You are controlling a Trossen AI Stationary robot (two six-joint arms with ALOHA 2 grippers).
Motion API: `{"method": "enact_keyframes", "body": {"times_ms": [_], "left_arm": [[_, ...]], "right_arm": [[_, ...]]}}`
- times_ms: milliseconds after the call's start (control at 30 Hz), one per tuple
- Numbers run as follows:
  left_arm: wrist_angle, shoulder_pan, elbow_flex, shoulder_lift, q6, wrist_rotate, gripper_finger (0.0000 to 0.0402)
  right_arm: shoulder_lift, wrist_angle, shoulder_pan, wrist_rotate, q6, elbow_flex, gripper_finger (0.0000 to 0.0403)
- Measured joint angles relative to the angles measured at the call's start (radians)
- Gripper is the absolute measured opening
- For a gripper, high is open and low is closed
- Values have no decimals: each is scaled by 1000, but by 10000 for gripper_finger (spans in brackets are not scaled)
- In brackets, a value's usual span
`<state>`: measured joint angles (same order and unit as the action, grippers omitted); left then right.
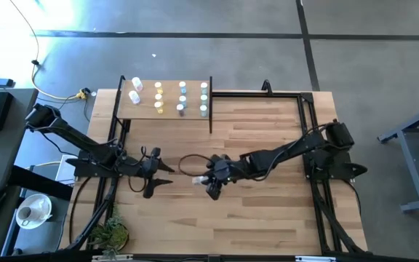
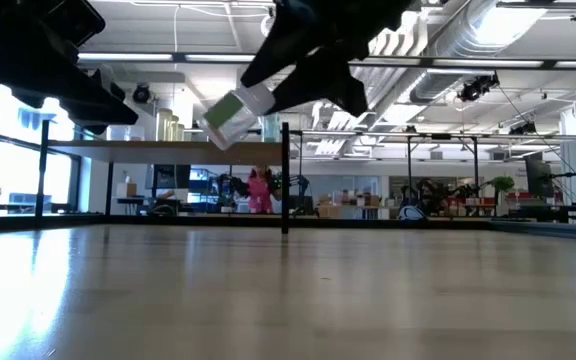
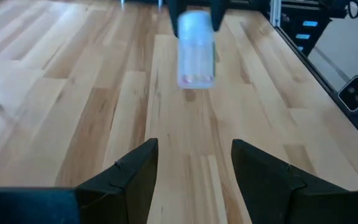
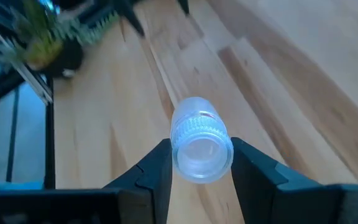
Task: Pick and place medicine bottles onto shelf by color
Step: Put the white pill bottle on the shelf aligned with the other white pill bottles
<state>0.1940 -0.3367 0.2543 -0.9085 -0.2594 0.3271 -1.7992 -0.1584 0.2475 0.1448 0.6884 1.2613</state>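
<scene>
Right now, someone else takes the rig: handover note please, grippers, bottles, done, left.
Right gripper: shut on one medicine bottle, held above the table near its middle, cap toward the wrist camera. Its tint is unclear.
Left gripper: open, empty, hovering over the table's left side, pointing at the held bottle.
Shelf: at the table's far edge, holding about a dozen bottles in columns: white at left, then yellow, then bluish ones.
Done: those shelved bottles.
Left: place the held bottle with its matching colour. No other loose bottles show on the table.

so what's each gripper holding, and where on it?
Right gripper: one medicine bottle, pinched across its cap end, lifted off the table. Left gripper: open, empty.
</scene>
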Motion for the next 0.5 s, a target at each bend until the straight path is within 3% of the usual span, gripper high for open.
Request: {"method": "enact_keyframes", "body": {"times_ms": [500], "left_arm": [[161, 15, 0, -81, 53, -2, 214]], "right_arm": [[0, 111, -46, -1, -68, 0, 124]]}}
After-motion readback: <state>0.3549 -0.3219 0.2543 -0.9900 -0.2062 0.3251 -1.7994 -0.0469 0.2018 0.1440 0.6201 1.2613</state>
